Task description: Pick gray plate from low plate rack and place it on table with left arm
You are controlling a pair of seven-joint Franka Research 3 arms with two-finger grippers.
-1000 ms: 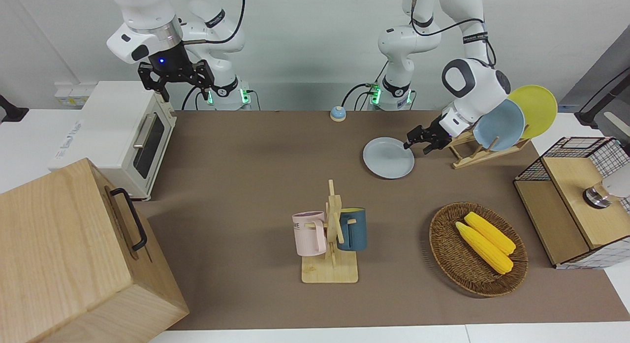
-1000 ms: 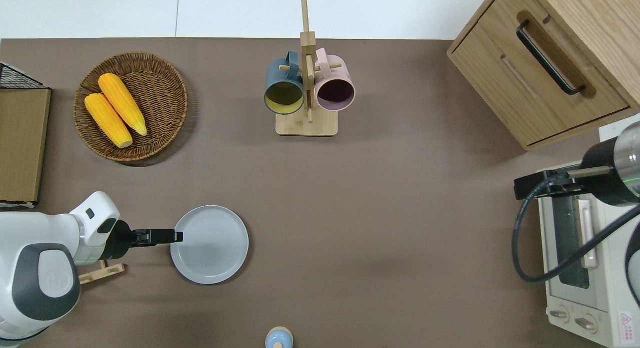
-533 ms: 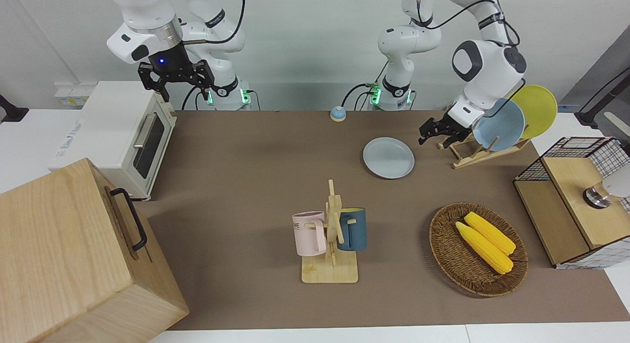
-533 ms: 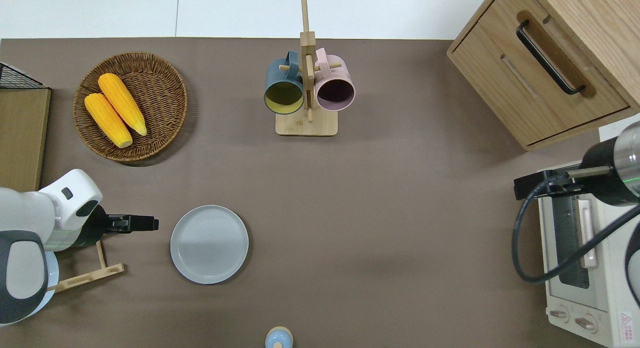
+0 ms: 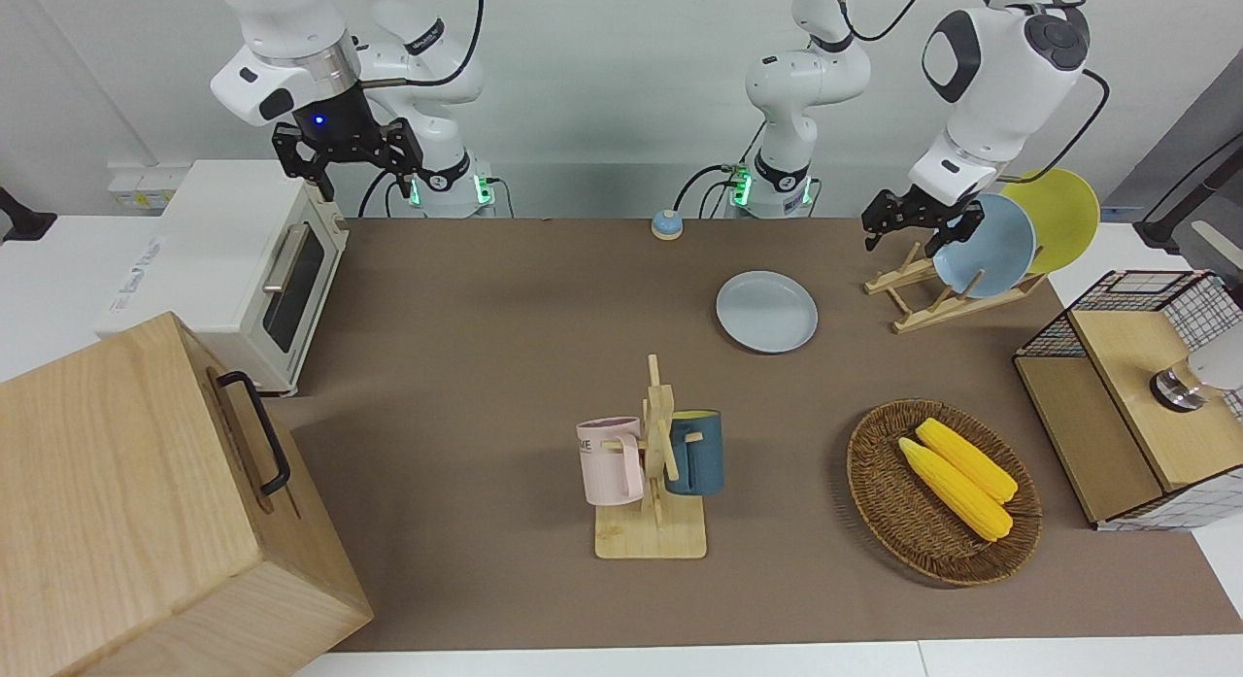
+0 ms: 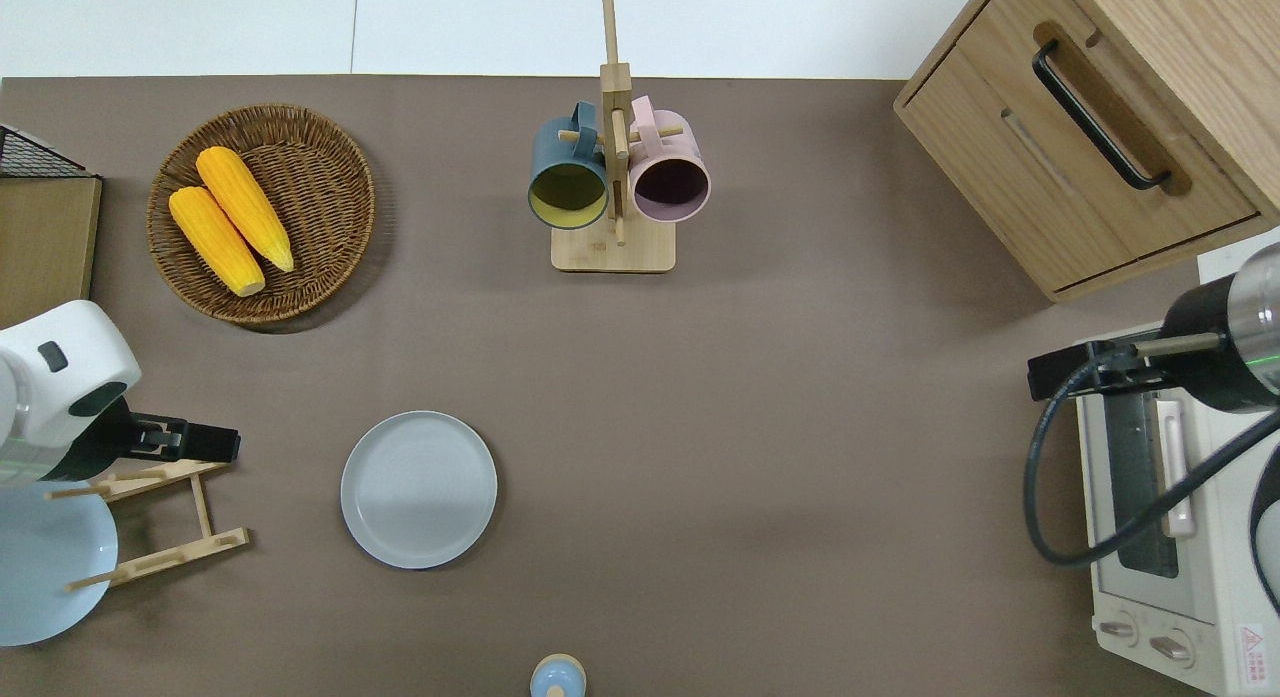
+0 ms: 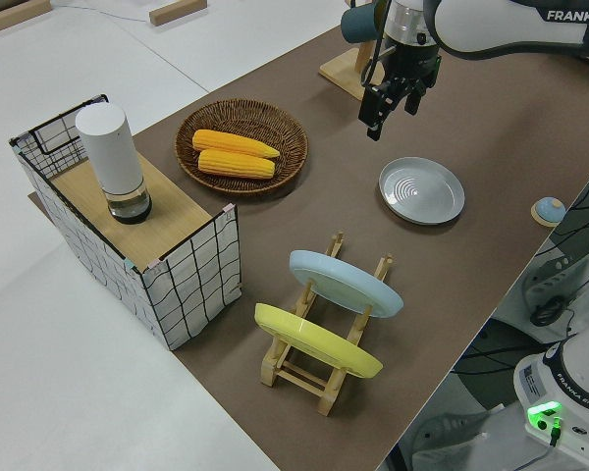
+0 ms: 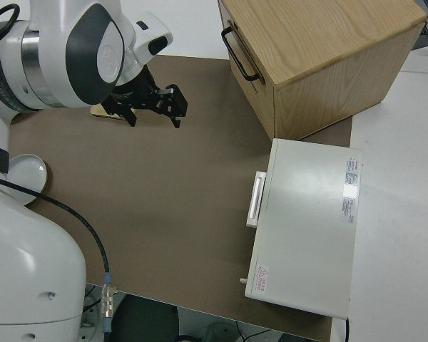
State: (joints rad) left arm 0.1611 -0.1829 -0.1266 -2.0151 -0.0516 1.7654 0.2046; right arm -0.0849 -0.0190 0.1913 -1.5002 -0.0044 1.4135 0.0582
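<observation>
The gray plate (image 5: 767, 311) lies flat on the brown table (image 5: 486, 366), beside the low plate rack (image 5: 932, 293); it also shows in the overhead view (image 6: 418, 488) and the left side view (image 7: 421, 190). The rack (image 6: 160, 522) holds a light-blue plate (image 5: 986, 247) and a yellow plate (image 5: 1054, 216) on edge. My left gripper (image 5: 913, 225) is open and empty, raised in the air over the rack's end toward the gray plate (image 6: 215, 442), well apart from that plate. My right gripper (image 5: 348, 167) is open and parked.
A mug tree (image 5: 653, 463) with a pink and a blue mug stands mid-table. A wicker basket (image 5: 874, 492) holds two corn cobs. A wire-sided shelf (image 5: 1136, 395), a toaster oven (image 5: 243, 269), a wooden cabinet (image 5: 146, 502) and a small blue bell (image 5: 666, 224) stand around the edges.
My left gripper has drawn back from the gray plate's rim, risen, and moved over the rack. The plate lies still on the table. The right arm has not moved.
</observation>
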